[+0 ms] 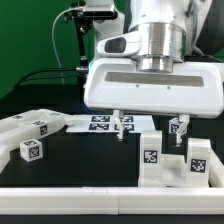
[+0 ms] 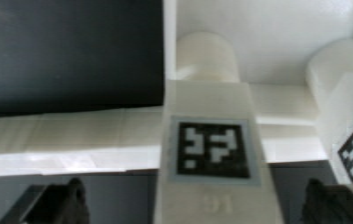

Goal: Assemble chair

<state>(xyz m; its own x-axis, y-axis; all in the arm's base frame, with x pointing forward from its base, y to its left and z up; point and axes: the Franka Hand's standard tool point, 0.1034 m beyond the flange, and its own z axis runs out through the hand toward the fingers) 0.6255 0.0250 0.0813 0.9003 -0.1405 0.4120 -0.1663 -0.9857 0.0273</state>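
Observation:
The chair is in separate white pieces, each with a black-and-white tag. An upright bar (image 1: pixel 150 155) stands at the front right, and a second upright piece (image 1: pixel 198 162) is close on the exterior view's right of it. Two loose pieces lie at the left: a block (image 1: pixel 30 151) and a flat panel (image 1: pixel 40 125). My gripper (image 1: pixel 149 128) hangs just above the upright bar. It is open, with one finger (image 1: pixel 119 126) on each side. In the wrist view the tagged bar (image 2: pixel 214 150) runs between my dark fingertips (image 2: pixel 57 205), which stand apart from it. My gripper (image 2: pixel 199 206) holds nothing.
The marker board (image 1: pixel 100 122) lies flat on the black table behind the gripper. A white rim (image 1: pixel 90 196) runs along the table's front edge. A green backdrop and cables stand behind.

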